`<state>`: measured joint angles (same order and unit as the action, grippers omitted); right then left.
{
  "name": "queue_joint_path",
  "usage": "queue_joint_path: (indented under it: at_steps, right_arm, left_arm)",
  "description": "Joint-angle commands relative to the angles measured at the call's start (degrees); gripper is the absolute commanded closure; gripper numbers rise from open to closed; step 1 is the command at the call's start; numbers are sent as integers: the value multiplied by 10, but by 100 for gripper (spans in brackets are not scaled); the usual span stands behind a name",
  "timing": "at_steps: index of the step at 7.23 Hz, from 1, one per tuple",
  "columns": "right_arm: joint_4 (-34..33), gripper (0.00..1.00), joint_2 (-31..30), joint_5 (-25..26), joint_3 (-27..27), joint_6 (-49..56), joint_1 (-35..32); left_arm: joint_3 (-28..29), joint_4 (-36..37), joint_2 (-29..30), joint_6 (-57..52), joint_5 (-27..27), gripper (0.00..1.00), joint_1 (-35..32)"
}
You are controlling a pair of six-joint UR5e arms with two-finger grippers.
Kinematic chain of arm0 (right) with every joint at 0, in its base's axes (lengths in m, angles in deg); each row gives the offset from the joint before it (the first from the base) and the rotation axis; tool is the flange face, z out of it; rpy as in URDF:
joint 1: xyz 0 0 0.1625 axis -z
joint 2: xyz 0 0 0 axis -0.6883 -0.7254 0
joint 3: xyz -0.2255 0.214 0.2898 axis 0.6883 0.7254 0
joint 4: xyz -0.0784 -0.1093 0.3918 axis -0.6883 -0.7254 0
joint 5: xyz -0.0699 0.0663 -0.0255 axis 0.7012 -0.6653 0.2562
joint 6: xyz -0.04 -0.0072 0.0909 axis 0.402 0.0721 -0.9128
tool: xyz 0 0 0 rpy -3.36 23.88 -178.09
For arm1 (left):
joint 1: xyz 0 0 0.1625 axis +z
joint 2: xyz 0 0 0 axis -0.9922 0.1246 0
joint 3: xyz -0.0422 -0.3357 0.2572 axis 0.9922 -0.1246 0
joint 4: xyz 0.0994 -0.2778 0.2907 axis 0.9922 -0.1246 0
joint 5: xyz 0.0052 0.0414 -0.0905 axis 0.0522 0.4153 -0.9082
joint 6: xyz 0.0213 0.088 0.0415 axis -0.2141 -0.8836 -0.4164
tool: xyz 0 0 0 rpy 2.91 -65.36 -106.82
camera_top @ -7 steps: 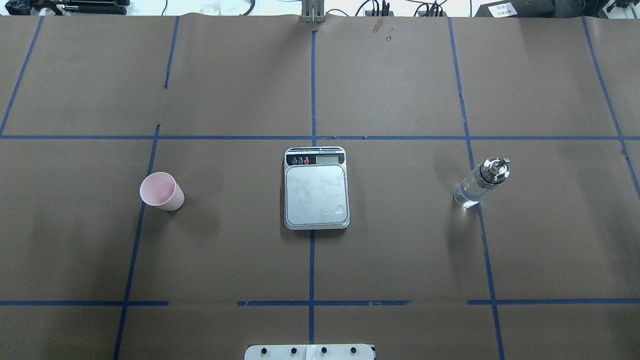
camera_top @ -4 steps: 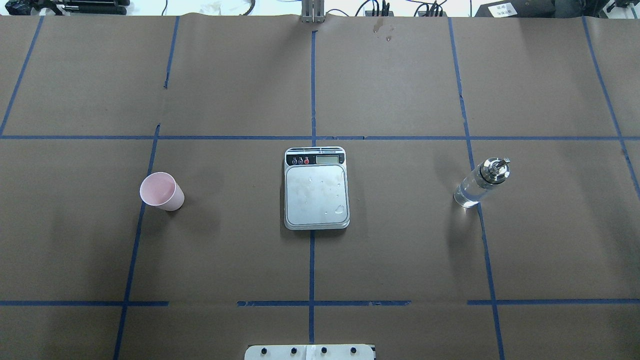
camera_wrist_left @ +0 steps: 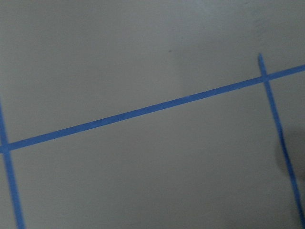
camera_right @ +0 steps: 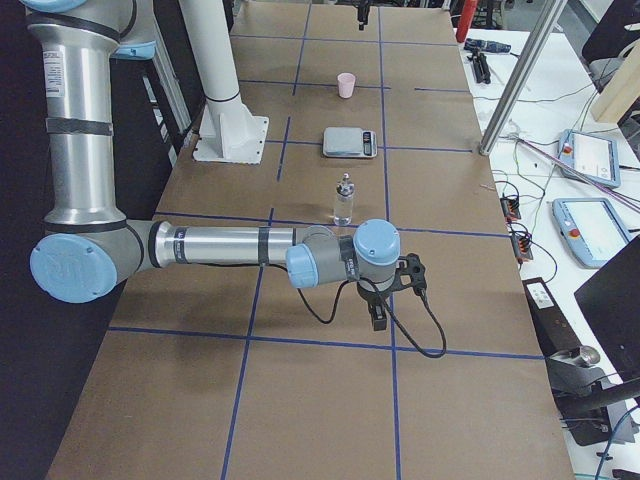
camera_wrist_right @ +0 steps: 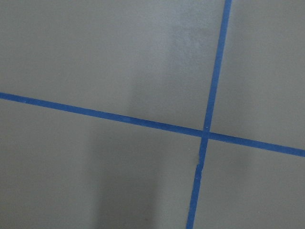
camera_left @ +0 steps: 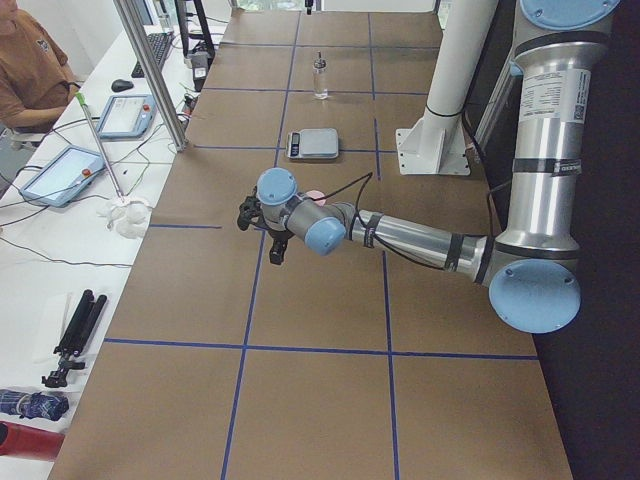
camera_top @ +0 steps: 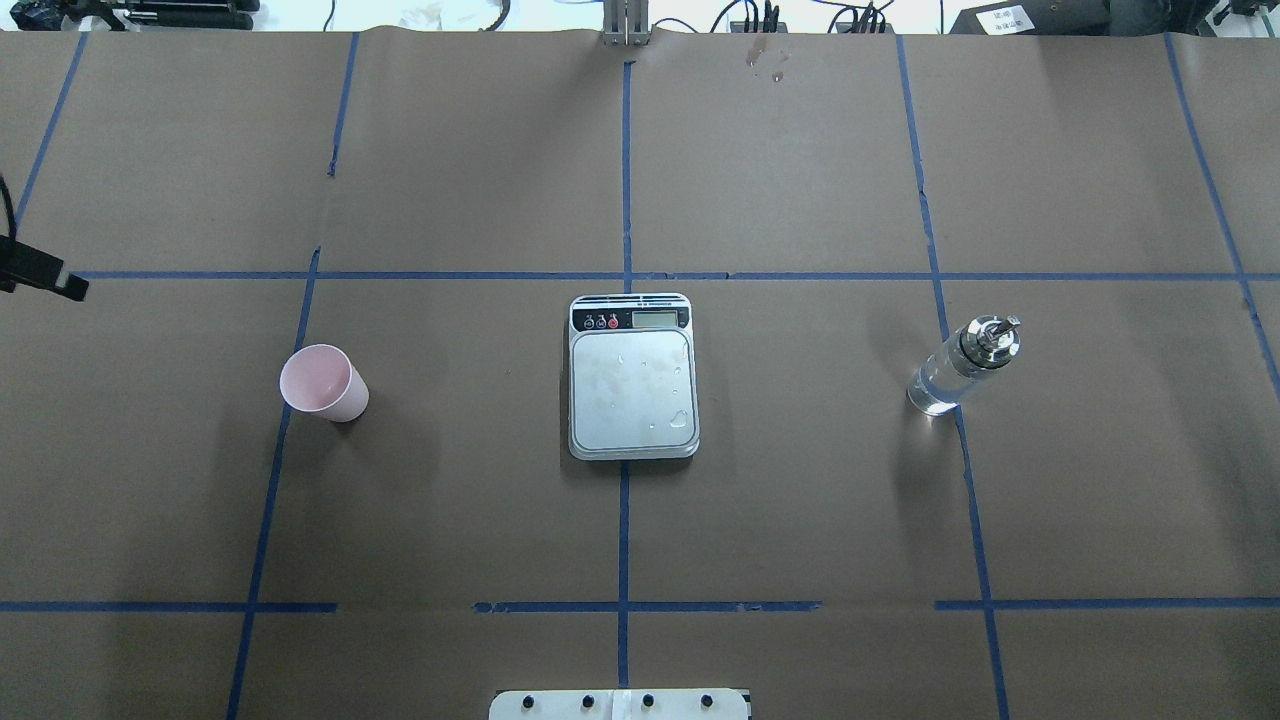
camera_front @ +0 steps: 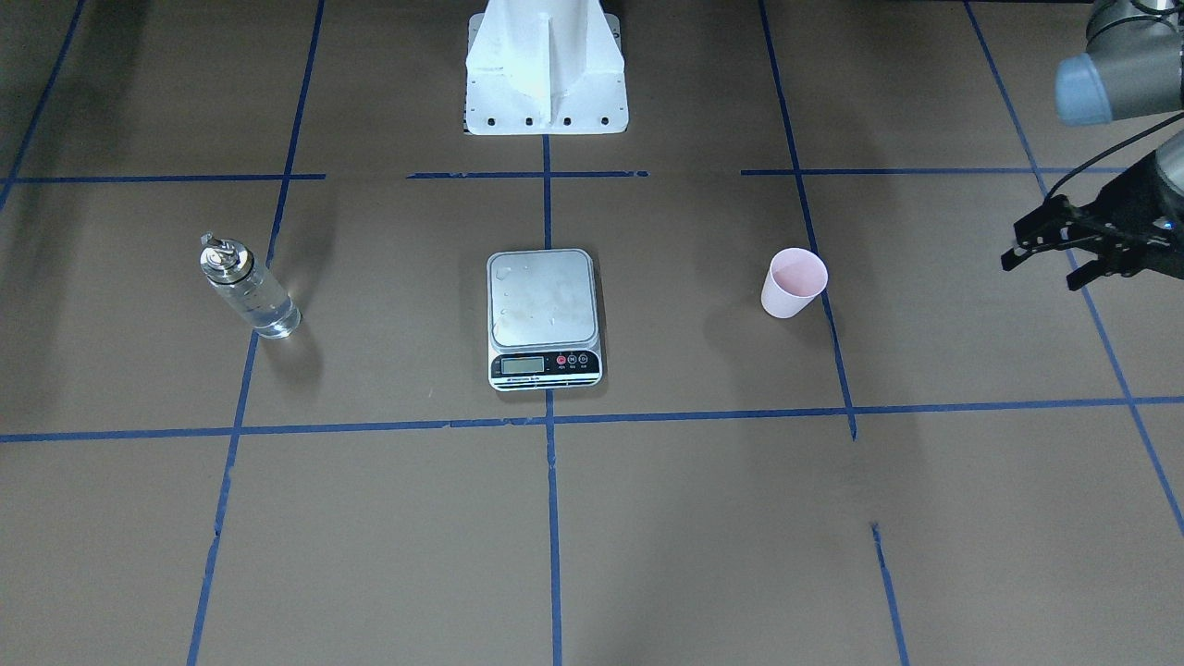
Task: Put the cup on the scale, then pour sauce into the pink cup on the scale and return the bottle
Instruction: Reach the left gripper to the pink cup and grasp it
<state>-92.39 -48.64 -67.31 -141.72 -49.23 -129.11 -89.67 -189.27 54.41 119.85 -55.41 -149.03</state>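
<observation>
The pale pink cup [camera_top: 322, 382] stands upright on the brown paper left of the scale [camera_top: 632, 385], apart from it; it also shows in the front view [camera_front: 794, 282]. The scale's steel plate carries only a few drops. The clear glass bottle [camera_top: 960, 368] with a silver spout cap stands right of the scale, with clear sauce in it. My left gripper [camera_front: 1041, 268] is open and empty, above the table outboard of the cup; one of its fingers [camera_top: 45, 272] shows at the overhead view's left edge. My right gripper [camera_right: 385, 298] shows only in the two side views, beyond the bottle; I cannot tell its state.
Blue tape lines divide the brown paper into squares. The white robot base [camera_front: 546, 74] stands at the near edge in front of the scale. A desk with tablets [camera_left: 60, 172] and a seated person lies beyond the table's far side.
A finger of my left gripper has come into the overhead view at the left edge. Cup, scale and bottle have not moved.
</observation>
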Motion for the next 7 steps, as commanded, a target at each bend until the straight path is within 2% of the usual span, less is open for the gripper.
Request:
queue_joint_path:
  at_steps: [1,2,3,5,7]
  right_arm:
    - [59,0,-14,-10,2,-40,14]
    - [60,0,-15,-11,1,-40,20]
    - [58,0,-15,-10,2,-41,25]
    - [57,0,-16,-11,7,-43,29]
    - [57,0,-16,-13,9,-43,29]
  left_arm:
    - [-5,-46,36,175,73,0,95]
    - [-4,-44,69,231,104,0,150]
    - [-4,-43,73,241,119,0,170]
    - [-5,-43,71,262,137,0,192]
    - [-3,-43,70,262,137,6,207]
